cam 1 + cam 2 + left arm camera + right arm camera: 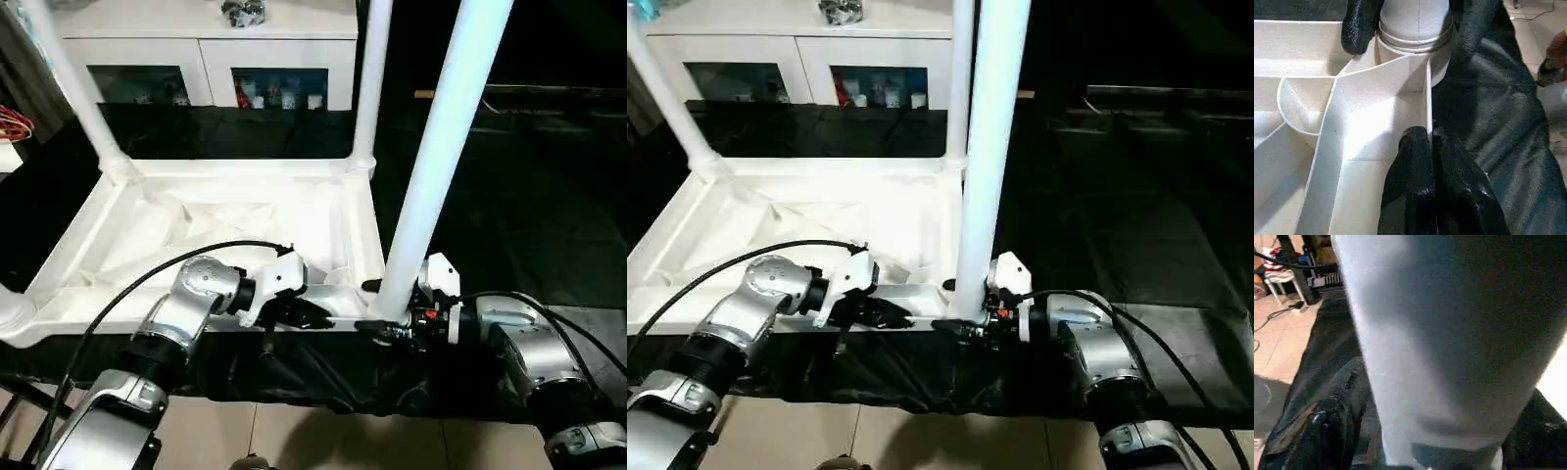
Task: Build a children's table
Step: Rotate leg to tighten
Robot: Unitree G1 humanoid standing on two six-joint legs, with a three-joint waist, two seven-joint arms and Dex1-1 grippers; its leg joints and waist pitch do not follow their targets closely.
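Note:
The white tabletop (196,235) lies upside down on a black cloth, ribs facing up. Legs stand in its far left socket (73,88) and far right socket (370,78). A third leg (441,137) rises from the near right corner socket (1415,63), leaning slightly right. My right gripper (392,318) is closed around the base of this leg, one black finger (1359,24) on each side, just above the socket. My left gripper (1427,142) is shut on the thin near rim of the tabletop, a short way left of that corner.
A white cabinet with glass doors (206,49) stands behind the tabletop. Black cloth (509,225) covers the surface to the right. Tiled floor (294,441) shows below the near edge. A black cable (147,279) loops over my left forearm.

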